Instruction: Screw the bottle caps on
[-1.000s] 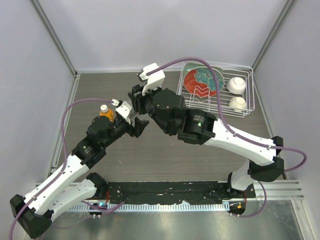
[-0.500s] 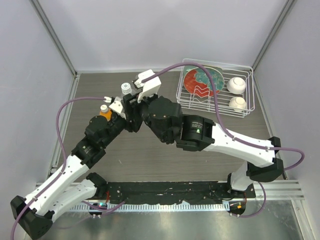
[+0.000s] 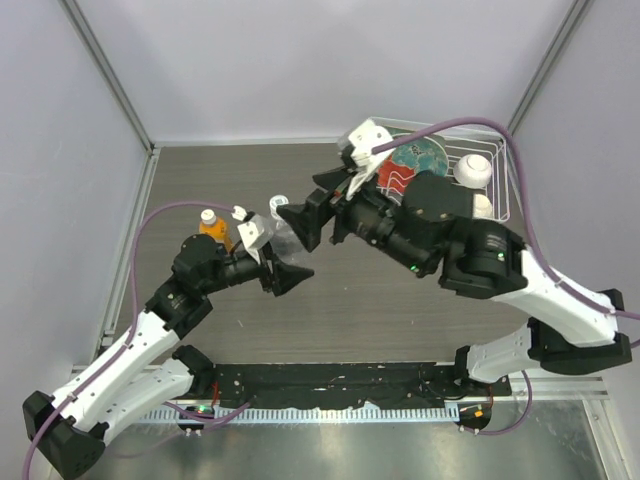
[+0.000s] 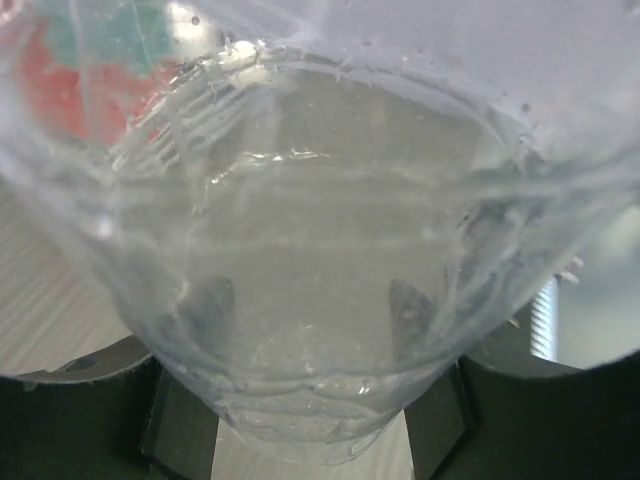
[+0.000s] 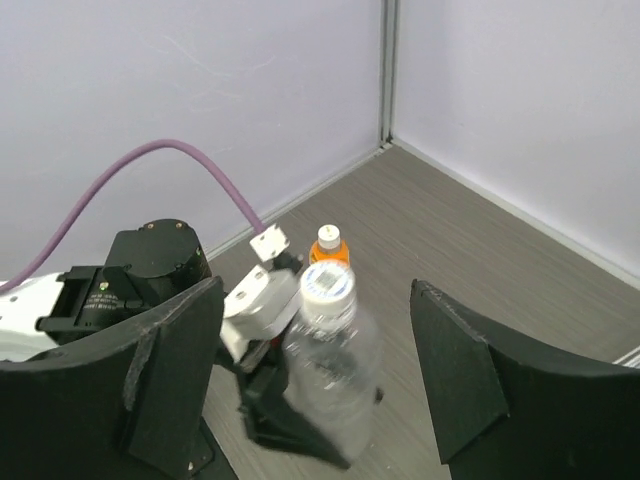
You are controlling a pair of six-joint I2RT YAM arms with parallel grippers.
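clear plastic fills the left wrist view: the colourless bottle (image 5: 330,385) is clenched low on its body by the left pincer (image 3: 281,252) and lifted off the tabletop (image 3: 340,305), roughly upright. holding it low leaves the neck free to work on. its white cap (image 5: 328,284) sits on the mouth, though whether it is fully tightened cannot be told. the right pincer (image 3: 308,200) is released, its fingers spread wide on either side of that cap and touching nothing. judging by this, the twisting on this bottle is finished or paused. the orange bottle (image 3: 213,227) stands upright near the left wall, its yellowish cap (image 5: 328,237) on top.
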